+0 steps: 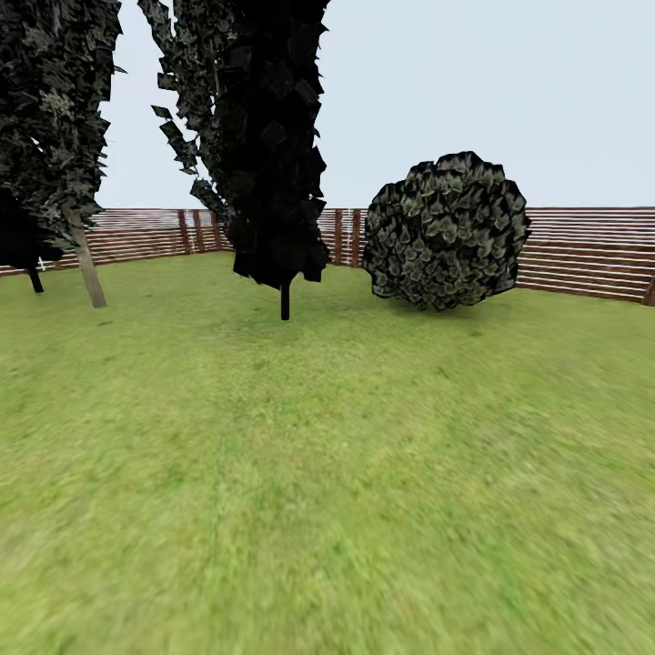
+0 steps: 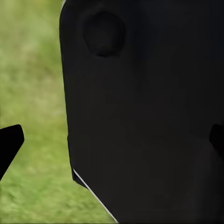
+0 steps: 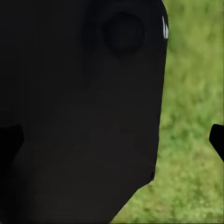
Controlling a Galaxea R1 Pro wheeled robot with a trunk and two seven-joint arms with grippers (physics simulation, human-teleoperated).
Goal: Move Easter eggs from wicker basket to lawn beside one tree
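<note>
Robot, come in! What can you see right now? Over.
Both grippers apart, holding nothing. Lawn ahead; pale-trunked tree far left by the fence. Thin black-trunked tree and round bush stand ahead.

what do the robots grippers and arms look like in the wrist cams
Both wrist views show matte black hardware. The left gripper and right gripper have dark, pointed fingertips at the frame edges. A big smooth black body panel bears a round recess and a thin pale edge line.
</note>
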